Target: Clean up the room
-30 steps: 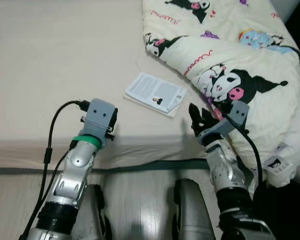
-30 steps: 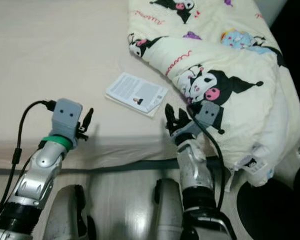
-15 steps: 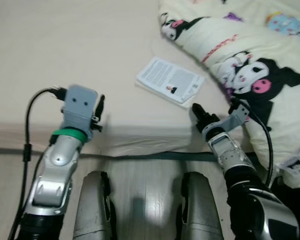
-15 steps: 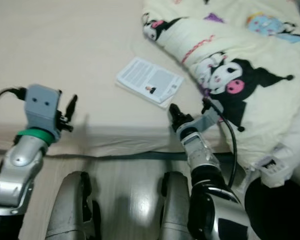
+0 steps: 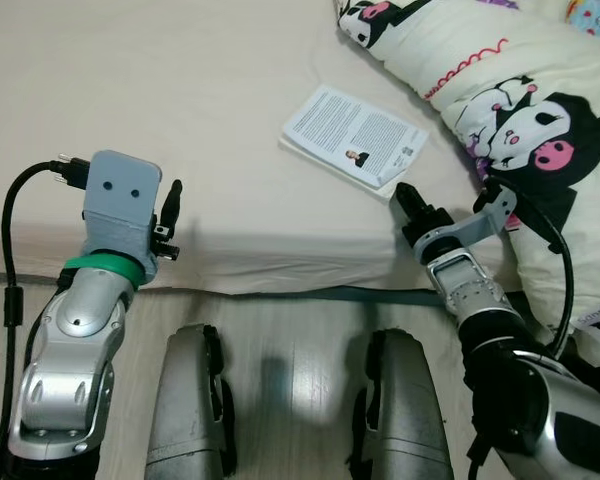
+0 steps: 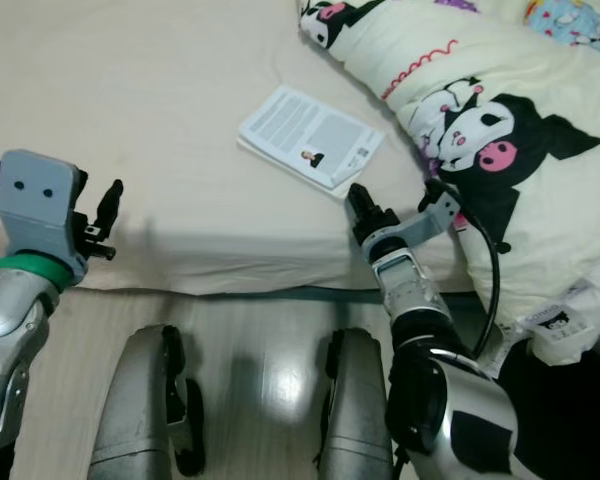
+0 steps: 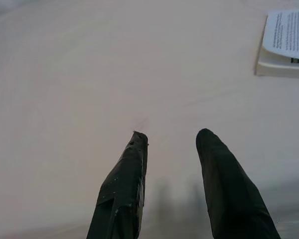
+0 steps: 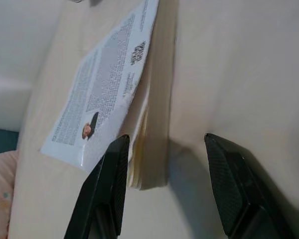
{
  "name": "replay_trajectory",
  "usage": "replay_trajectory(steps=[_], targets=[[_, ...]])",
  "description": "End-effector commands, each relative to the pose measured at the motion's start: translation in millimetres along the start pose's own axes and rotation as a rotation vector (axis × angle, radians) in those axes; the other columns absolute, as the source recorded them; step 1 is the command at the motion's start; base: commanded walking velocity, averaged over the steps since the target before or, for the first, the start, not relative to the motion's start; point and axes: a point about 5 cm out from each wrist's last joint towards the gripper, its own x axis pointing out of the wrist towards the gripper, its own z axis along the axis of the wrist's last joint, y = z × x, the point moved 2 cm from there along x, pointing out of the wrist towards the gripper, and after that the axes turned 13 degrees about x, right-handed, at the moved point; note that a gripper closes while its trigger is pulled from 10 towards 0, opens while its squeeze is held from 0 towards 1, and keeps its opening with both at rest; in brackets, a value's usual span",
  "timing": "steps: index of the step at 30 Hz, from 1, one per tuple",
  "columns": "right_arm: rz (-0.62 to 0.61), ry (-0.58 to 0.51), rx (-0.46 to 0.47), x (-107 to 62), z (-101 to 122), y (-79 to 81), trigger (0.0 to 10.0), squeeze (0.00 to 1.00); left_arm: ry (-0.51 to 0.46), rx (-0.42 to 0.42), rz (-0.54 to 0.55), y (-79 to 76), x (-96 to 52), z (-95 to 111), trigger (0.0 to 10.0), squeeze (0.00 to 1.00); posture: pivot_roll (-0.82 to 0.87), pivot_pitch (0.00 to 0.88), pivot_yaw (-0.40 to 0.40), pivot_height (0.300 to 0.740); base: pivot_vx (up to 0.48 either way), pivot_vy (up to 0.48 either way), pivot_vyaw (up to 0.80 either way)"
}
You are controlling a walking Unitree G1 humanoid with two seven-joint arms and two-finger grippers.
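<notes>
- Your right gripper [image 8: 162,186] has its jaws spread open, straddling the near corner of a thin paperback book [image 5: 355,137] without visibly touching it.
- The book lies flat on the smooth beige bed [image 5: 130,80], printed back cover up.
- A puffy cartoon-print quilt [image 5: 520,90] lies bunched just beside the book.
- Your left gripper [image 7: 172,186], jaws open, hovers over bare sheet well apart from it.

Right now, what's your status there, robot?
Right gripper open at white paperback book's corner, not gripping. Left gripper open over beige bed sheet. Cartoon-print quilt beside book.
</notes>
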Motion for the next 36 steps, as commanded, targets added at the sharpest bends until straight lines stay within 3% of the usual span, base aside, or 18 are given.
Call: replay_trajectory(steps=[1,9,10,11,12,13,14,22,29,30,36], targets=[[-0.035,0.039,0.041,-5.2,-13,-11.6,10.0,0.0,0.029,0.006,0.002,2.4,-4.9,-6,10.0,0.0,0.24,0.461,0.105,0.567,0.0,0.0,0.0],[0.003,0.059,0.045,0.9,-15,-0.9,9.5,0.0,0.045,0.021,0.01,7.1,-10.2,-5,10.0,0.0,0.28,0.462,0.11,0.567,0.0,0.0,0.0],[0.017,0.072,0.044,3.6,-16,4.0,7.7,0.0,0.049,0.025,0.012,8.5,-11.1,-5,10.0,0.0,0.28,0.46,0.112,0.567,0.0,0.0,0.0],[0.017,0.072,0.044,3.6,-16,4.0,7.7,0.0,0.049,0.025,0.012,8.5,-11.1,-5,10.0,0.0,0.28,0.46,0.112,0.567,0.0,0.0,0.0],[0.031,0.082,0.045,5.8,-17,8.4,3.2,0.0,0.052,0.027,0.012,9.2,-11.5,-5,10.0,0.0,0.28,0.456,0.112,0.567,0.0,0.0,0.0],[0.031,0.082,0.045,5.8,-17,8.4,3.2,0.0,0.052,0.027,0.012,9.2,-11.5,-5,10.0,0.0,0.28,0.456,0.112,0.567,0.0,0.0,0.0],[0.036,0.087,0.048,7.3,-16,11.0,0.2,0.0,0.055,0.027,0.012,9.4,-11.6,-4,10.0,0.0,0.28,0.452,0.113,0.567,0.0,0.0,0.0],[0.049,0.084,0.071,5.8,-11,9.9,0.0,0.0,0.057,0.018,0.005,8.1,-8.4,-3,10.0,0.0,0.26,0.437,0.113,0.567,0.0,0.0,0.0],[0.16,0.06,0.098,3.3,1,16.3,0.0,0.0,0.047,-0.006,0.0,2.9,-1.6,0,10.0,0.0,0.22,0.4,0.1,0.567,0.0,0.0,0.0],[0.281,0.069,0.102,3.7,7,29.5,0.0,0.0,0.028,-0.027,0.01,-0.4,4.5,4,10.0,0.0,0.19,0.366,0.077,0.567,0.0,0.0,0.0],[0.378,0.095,0.101,3.8,8,40.8,0.0,0.0,0.012,-0.046,0.016,-4.8,10.6,7,10.0,0.0,0.17,0.337,0.056,0.567,0.0,0.0,0.0]])
